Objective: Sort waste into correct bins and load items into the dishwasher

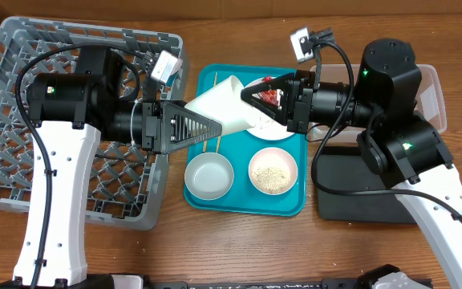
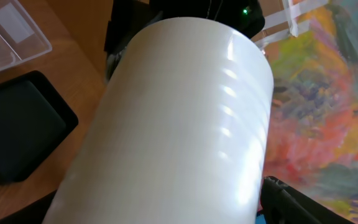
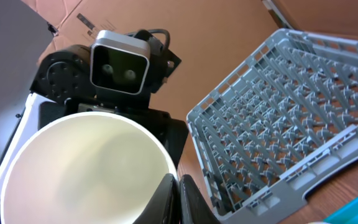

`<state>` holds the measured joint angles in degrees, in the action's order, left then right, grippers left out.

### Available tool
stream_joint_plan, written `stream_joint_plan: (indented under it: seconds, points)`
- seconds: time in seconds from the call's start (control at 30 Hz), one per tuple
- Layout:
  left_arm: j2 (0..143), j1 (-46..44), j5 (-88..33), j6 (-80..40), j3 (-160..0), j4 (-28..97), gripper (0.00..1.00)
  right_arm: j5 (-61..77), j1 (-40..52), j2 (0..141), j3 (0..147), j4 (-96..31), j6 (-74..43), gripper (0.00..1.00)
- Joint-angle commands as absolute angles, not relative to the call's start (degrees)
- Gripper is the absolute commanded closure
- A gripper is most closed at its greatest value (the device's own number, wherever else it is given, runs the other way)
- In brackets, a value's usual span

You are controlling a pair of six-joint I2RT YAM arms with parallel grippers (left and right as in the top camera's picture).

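Handover above the teal tray | white cup held tilted | left gripper clasps its body, right gripper pinches the rim | likely light, glossy, slip-prone, thin-walled: a gentle hold at the stiffer rim suits it

Wooden table, brown cardboard boxes, colourful painted surface
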<state>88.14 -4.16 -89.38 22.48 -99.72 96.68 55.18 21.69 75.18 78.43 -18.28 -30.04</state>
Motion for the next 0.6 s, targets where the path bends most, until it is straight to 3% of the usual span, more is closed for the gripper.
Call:
stream_joint_plan:
  seconds: [0.0,0.57]
  points:
    - [87.96,-4.43,-90.59,23.18,-99.37,96.79,0.14,57.21,20.29,74.81,79.94,-18.74,-30.26,0.96]
    - [87.96,-4.4,-90.56,23.14,-99.37,94.83,0.19,61.82,18.52,74.81,79.94,-19.73,-30.26,0.96]
